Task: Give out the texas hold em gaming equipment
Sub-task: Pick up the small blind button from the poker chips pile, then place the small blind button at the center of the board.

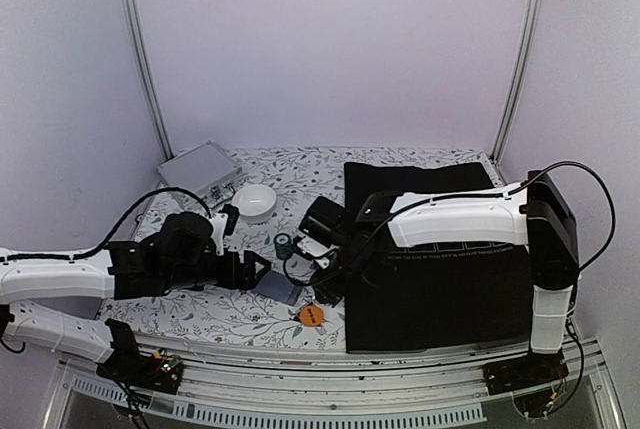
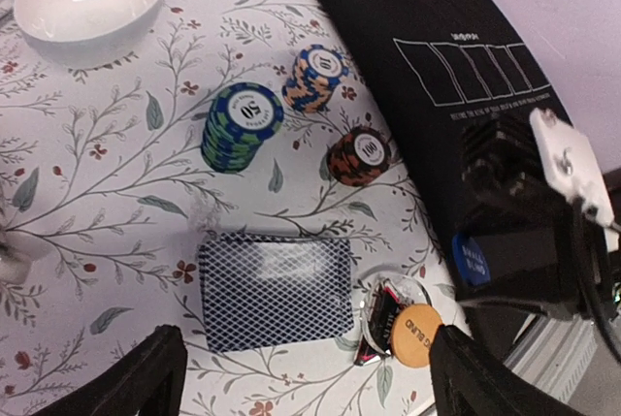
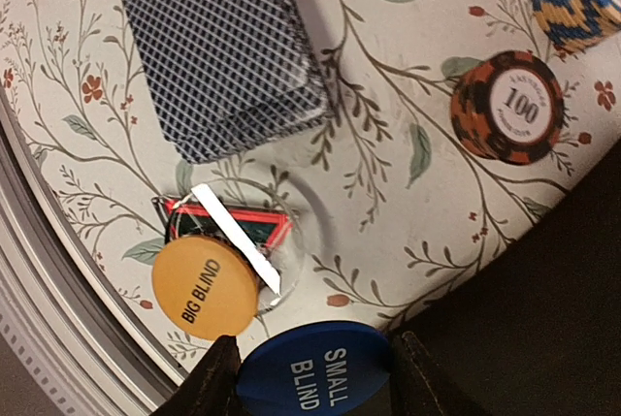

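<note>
My right gripper (image 3: 315, 382) is shut on a blue "SMALL BLIND" button (image 3: 312, 369), held just above the edge of the black mat (image 3: 543, 319). Beside it an orange "BIG BLIND" button (image 3: 206, 287) lies partly over a clear disc (image 3: 233, 220) with a red-and-black print. A blue-backed deck of cards (image 2: 275, 290) lies flat on the cloth ahead of my open left gripper (image 2: 310, 387), which hovers above it. Further off stand a green chip stack (image 2: 243, 125), a blue-and-orange stack (image 2: 315, 77) and a red-brown "100" stack (image 2: 361, 154).
A white bowl (image 1: 254, 201) and a silver case (image 1: 200, 169) sit at the back left of the floral cloth. The black mat (image 1: 440, 249) covers the right half of the table. The two grippers are close together near the front edge.
</note>
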Tool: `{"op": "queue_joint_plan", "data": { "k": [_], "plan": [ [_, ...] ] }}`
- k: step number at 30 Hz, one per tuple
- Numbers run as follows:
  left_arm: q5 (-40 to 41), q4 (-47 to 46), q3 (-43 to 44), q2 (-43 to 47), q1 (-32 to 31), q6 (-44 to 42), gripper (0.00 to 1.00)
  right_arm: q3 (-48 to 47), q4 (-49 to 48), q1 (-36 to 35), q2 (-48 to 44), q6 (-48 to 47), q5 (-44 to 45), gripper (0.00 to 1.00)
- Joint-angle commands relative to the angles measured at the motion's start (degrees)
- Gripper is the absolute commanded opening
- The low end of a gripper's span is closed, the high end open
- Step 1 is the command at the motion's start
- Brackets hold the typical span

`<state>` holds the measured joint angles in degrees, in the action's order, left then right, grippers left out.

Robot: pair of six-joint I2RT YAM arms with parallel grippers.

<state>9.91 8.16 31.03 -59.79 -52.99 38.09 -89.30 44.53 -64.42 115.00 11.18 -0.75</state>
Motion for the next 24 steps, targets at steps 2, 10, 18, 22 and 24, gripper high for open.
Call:
{"op": "queue_joint_plan", "data": {
  "k": [2, 10, 18, 22, 24],
  "plan": [
    [0.0, -1.4, 1.5, -2.9, -4.7, -1.4, 0.90, 3.4, -0.7, 4.1, -6.1, 0.8, 1.1, 0.09],
    [1.6, -1.5, 3.6, -4.5, -5.4, -2.4, 0.92, 10.0, 0.2, 19.0, -13.8, -2.5, 6.7, 0.09],
    [-2.0, -3.9, 5.8, -8.7, -5.5, -3.9, 0.93, 8.4, 1.5, 30.1, -14.3, -4.6, 6.4, 0.04],
    [-11.7, -3.3, 7.6, -15.7, -7.0, -4.1, 0.89, 11.3, 1.4, 29.8, -16.2, -3.2, 4.7, 0.04],
    [-17.5, -2.7, 8.3, -19.0, -7.6, -2.7, 0.83, 12.9, 1.2, 28.7, -17.5, -2.0, 4.5, 0.04]
  ]
}}
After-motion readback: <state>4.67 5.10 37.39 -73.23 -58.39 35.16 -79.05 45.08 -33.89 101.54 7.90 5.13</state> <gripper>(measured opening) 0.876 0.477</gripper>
